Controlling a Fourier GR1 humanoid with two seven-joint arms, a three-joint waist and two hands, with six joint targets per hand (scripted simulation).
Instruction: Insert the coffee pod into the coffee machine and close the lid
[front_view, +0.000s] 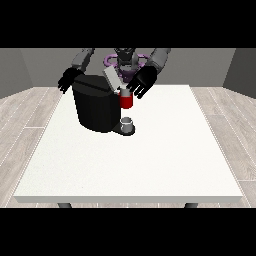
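A black coffee machine (94, 107) stands on the white table (150, 160) left of centre. Its grey lid (112, 79) is tilted up and open. A red part of the machine (126, 101) shows at its front, over a small grey cup (128, 123) on the drip base. The hand at the view's right (141, 82) hovers by the lid's right side, just above the red part, its fingers spread and relaxed. The hand at the view's left (68, 79) hangs behind the machine's left top corner with its fingers spread. The coffee pod sits in the holder under the open lid.
The table's front and right parts stretch wide around the machine. A wooden floor (230, 130) surrounds the table. The robot's torso (125, 62) stands right behind the machine.
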